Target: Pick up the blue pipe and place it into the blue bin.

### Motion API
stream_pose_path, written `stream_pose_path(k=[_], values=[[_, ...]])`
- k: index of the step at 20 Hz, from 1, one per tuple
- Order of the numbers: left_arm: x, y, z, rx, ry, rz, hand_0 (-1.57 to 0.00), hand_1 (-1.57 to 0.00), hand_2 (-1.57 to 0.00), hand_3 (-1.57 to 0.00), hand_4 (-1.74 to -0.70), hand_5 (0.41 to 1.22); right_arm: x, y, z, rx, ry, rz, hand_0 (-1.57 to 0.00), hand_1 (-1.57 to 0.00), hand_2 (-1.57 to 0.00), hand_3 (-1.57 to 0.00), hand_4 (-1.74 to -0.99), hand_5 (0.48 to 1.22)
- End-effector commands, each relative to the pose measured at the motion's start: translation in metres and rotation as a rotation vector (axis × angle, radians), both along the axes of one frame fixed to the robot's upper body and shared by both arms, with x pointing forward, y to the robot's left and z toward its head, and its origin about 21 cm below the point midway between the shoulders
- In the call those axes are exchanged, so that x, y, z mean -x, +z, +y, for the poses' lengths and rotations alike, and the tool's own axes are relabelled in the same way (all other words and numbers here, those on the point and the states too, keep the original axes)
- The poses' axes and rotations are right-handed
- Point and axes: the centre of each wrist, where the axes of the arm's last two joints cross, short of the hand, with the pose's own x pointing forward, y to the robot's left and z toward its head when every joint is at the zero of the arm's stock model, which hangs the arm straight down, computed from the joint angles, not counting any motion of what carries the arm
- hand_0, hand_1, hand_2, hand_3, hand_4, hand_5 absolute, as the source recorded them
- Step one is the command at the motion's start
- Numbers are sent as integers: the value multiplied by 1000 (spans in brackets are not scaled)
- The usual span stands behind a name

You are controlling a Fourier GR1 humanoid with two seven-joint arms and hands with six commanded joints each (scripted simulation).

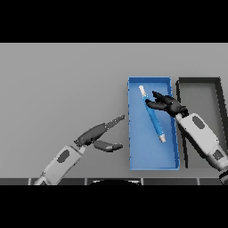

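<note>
- Left hand (99,136) sits nearest, fingers straight and spread, left of the bin.
- Blue bin (133,133) lies on the table (62,84); a dark bin (218,89) just right.
- Right hand (167,105) over the bin, fingers loosely curled, beside the pipe.
- Pipe (152,116) lies slanted inside the bin.

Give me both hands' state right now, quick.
Left hand: open, fingers straight, holding nothing, over the table.
Right hand: over the blue bin beside the blue pipe; grip cannot be told.
</note>
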Motion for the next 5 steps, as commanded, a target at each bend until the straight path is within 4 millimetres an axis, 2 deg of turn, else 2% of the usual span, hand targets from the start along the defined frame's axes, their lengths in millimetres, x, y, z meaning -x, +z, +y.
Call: stream_pose_path(k=[1, 5], values=[[2, -2, -2, -3, -1, 5, 1, 1, 1, 1, -826, 471, 1, 0, -2, 19, 3, 1, -20, -15, -14, -8, -1186, 774], [0, -2, -4, -11, 9, 2, 1, 1, 1, 1, -826, 474, 3, 5, 3, 26, 25, -5, -20, -15, -14, -8, -1186, 769]])
